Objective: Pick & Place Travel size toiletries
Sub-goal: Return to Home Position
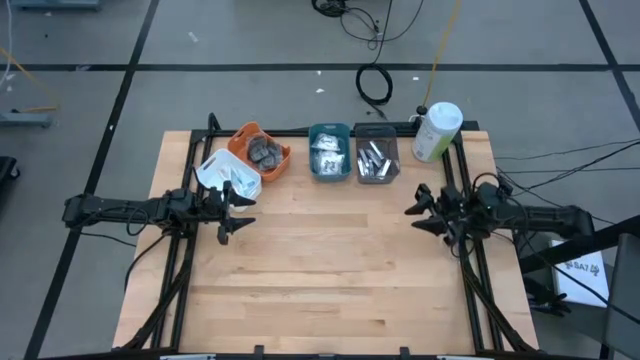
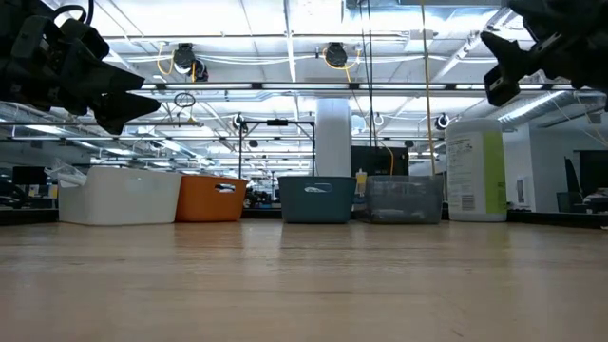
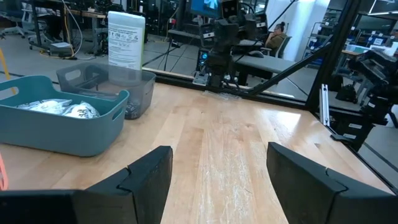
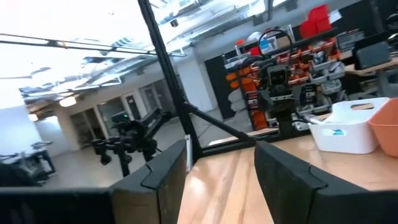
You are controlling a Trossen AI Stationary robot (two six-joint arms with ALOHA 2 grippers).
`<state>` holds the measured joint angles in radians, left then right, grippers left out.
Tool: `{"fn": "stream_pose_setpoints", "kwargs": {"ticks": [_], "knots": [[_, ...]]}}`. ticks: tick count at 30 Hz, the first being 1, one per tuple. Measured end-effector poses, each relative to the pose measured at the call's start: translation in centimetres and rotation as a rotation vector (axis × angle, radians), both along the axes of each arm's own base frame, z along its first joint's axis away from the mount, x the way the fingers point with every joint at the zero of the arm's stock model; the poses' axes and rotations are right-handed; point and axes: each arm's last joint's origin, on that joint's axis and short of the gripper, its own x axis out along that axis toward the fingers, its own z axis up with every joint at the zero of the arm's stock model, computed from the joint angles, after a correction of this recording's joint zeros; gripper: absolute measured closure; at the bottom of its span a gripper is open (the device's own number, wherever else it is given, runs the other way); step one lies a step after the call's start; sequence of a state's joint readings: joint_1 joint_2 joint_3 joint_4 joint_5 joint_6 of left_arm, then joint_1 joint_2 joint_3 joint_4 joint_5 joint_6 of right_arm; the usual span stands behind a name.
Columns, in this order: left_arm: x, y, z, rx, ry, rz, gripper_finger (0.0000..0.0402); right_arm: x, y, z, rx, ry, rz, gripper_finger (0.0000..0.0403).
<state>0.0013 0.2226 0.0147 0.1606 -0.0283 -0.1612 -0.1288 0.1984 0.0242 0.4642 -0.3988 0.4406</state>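
Closest to us, in each wrist view, stand that arm's own two dark fingers [image 3: 148,177], spread wide with only bare wood showing between them. So we read the left hand [image 1: 236,213] as released and holding nothing, and the right hand [image 1: 414,214] the same. We find the left hand over the left edge of the table [image 1: 330,265], just beside the white bin [image 1: 208,172], pointing inward toward the middle. The right hand hangs over the right edge, opposite it, also pointing inward. In the low view we see both lifted clear of the wood, with open air beneath them.

All the toiletries we can see lie in bins lined up along the far edge. Nearest the far left corner sits the white bin; what it holds we cannot make out. Touching it is the orange bin [image 1: 246,131], with dark grey crumpled packets [image 1: 265,152] heaped inside. Next, a little apart, comes the teal bin [image 1: 330,129], holding white clear-wrapped packets [image 1: 327,156]. Just beside that is the grey bin [image 1: 377,129], with small silver items [image 1: 374,158] lying in it. A white-and-green bottle [image 1: 436,130] stands upright at the far right corner, near the grey bin.
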Motion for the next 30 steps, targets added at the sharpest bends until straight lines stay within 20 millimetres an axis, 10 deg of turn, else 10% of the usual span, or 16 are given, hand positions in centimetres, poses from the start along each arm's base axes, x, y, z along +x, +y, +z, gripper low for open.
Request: {"fn": "stream_pose_setpoints", "kwargs": {"ticks": [30], "knots": [[0.0,0.0,0.0,0.000,0.000,0.000,0.0146,-0.8,-0.3,-2.4,-0.323,0.206,-0.436,0.0226]]}}
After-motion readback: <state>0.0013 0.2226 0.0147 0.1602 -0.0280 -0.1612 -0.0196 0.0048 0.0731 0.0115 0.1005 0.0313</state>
